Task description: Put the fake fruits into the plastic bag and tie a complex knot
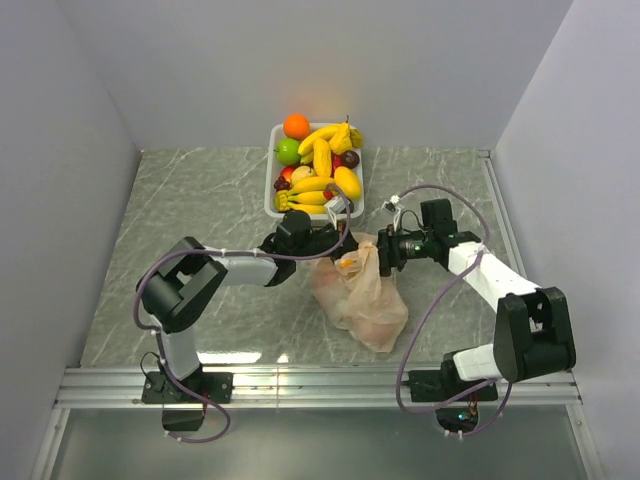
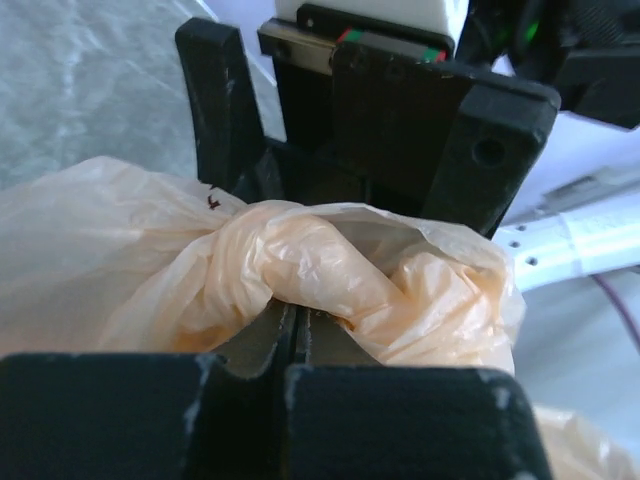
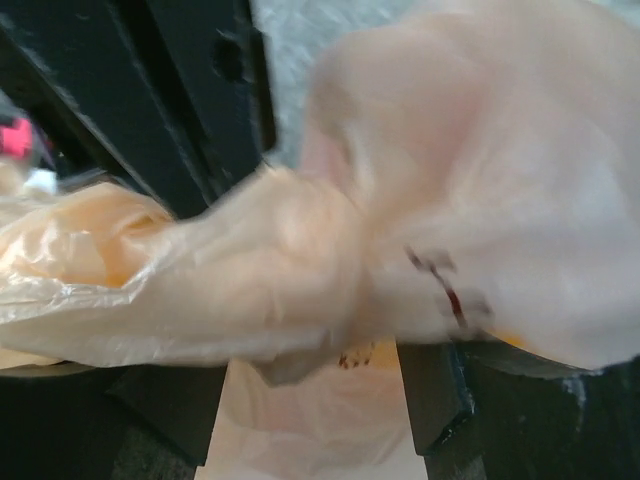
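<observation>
White links [image 1: 245, 264] meet black joints [image 1: 190, 295], lilac-grey cables [image 1: 408, 350] loop alongside, the left claw [image 2: 292, 338] scuffed black.

Left hand [image 2: 292, 345] clamped, right hand [image 3: 310, 400] apparently spread

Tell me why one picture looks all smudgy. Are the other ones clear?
Right wrist view: the plastic bag is smeared and soft and its print is just a streak, probably because the right hand is moving. Left wrist view: the twisted plastic in the middle is crisp, but the background is hazy. Top external view: sharp all over, with a white glare streak on the table near its front edge.
</observation>
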`<state>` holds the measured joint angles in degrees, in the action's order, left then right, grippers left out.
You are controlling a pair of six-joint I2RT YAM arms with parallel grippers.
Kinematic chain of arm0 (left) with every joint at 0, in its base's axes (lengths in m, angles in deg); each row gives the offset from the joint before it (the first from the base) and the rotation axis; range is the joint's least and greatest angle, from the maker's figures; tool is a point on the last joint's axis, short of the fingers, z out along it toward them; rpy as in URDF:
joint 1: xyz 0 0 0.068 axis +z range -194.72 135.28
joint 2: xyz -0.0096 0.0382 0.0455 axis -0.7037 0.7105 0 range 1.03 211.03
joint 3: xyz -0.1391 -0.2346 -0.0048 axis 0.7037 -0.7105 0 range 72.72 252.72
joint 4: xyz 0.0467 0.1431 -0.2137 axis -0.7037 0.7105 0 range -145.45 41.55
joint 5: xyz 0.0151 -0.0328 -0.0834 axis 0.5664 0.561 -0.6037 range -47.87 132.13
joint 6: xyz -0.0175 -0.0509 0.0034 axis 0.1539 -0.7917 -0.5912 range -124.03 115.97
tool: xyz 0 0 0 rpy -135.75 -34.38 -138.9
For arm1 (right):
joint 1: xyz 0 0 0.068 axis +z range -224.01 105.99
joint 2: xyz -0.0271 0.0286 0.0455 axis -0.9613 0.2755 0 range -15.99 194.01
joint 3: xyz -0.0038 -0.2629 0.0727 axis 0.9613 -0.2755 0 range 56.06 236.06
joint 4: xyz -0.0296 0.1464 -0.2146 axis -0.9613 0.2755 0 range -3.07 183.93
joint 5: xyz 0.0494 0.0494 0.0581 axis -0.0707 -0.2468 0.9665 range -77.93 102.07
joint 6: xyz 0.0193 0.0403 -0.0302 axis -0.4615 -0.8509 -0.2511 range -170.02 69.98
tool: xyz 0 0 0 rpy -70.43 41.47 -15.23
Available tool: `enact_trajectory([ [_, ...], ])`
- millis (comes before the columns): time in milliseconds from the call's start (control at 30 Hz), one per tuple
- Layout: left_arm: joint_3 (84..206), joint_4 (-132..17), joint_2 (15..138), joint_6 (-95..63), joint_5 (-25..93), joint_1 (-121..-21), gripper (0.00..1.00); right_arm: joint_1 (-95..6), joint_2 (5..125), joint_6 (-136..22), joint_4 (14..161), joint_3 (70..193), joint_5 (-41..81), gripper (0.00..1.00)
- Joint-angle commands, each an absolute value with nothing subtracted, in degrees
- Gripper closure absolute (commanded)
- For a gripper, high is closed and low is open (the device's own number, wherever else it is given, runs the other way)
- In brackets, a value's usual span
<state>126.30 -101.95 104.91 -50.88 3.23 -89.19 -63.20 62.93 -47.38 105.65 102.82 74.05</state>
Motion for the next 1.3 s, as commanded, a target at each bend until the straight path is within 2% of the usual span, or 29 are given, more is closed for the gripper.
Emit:
enact_trajectory([
  [0, 125.1, -118.6, 106.7, -59.0, -8.7, -89.2, 1.0, -60.5, 60.5, -64.7, 88.5, 101.0, 75.2, 0.3],
  [33, 124.8, -121.9, 107.5, -60.0, -9.4, -88.8, 1.0, -59.9, 60.2, -66.9, 83.0, 100.5, 74.9, 0.3],
  [100, 124.8, -124.4, 108.4, -62.7, -11.2, -88.5, 1.0, -58.1, 59.9, -67.6, 83.7, 101.9, 73.4, 0.3],
  [200, 124.4, -128.1, 109.6, -65.3, -13.0, -87.9, 1.0, -59.4, 57.5, -59.4, 93.8, 103.7, 71.9, 0.38],
  [267, 123.8, -129.4, 109.5, -65.5, -13.7, -87.8, 1.0, -60.6, 54.3, -55.4, 102.5, 104.4, 70.6, 0.39],
  [433, 122.9, -130.2, 109.0, -65.6, -13.9, -87.7, 1.0, -61.6, 49.8, -45.3, 117.9, 107.6, 64.8, 0.32],
  [467, 122.9, -129.8, 108.9, -65.4, -13.9, -87.7, 1.0, -61.9, 49.1, -44.4, 119.6, 108.2, 65.2, 0.32],
  [533, 122.9, -128.7, 108.2, -64.9, -14.0, -87.7, 1.0, -62.9, 48.2, -42.9, 123.1, 108.4, 66.5, 0.24],
  [633, 122.5, -127.4, 107.6, -63.8, -14.4, -87.8, 1.0, -65.2, 46.2, -42.7, 124.4, 107.7, 67.6, 0.24],
  [667, 122.4, -127.8, 107.6, -63.8, -14.6, -87.7, 1.0, -65.7, 45.6, -43.3, 123.9, 107.1, 67.4, 0.26],
  [767, 121.7, -128.9, 107.6, -64.1, -15.3, -87.8, 1.0, -66.2, 46.3, -47.2, 120.3, 105.6, 65.7, 0.39],
  [800, 121.6, -129.0, 107.6, -64.1, -15.4, -87.7, 1.0, -66.2, 46.6, -49.1, 119.1, 105.1, 66.0, 0.46],
  [833, 121.7, -129.1, 108.0, -64.2, -15.4, -87.7, 1.0, -66.0, 46.8, -49.9, 115.4, 104.6, 66.5, 0.48],
  [867, 121.8, -128.9, 108.2, -64.3, -15.4, -87.7, 1.0, -65.9, 46.9, -52.9, 113.2, 103.4, 68.1, 0.51],
  [900, 122.0, -128.6, 108.3, -64.3, -15.3, -87.7, 1.0, -65.4, 46.9, -56.1, 111.2, 103.2, 68.5, 0.6],
  [967, 122.5, -127.7, 108.8, -64.3, -15.2, -87.7, 1.0, -64.3, 46.9, -57.6, 107.7, 103.1, 70.4, 0.64],
  [1100, 123.0, -122.9, 108.6, -62.0, -13.6, -87.8, 1.0, -63.3, 45.5, -59.5, 106.2, 103.1, 75.0, 0.81],
  [1200, 123.9, -120.9, 109.3, -61.2, -12.4, -87.9, 1.0, -60.7, 43.3, -60.0, 106.1, 102.8, 75.5, 0.88],
  [1267, 125.1, -119.4, 109.7, -60.4, -12.5, -88.1, 1.0, -59.0, 42.3, -58.8, 106.6, 102.6, 74.0, 0.88],
])
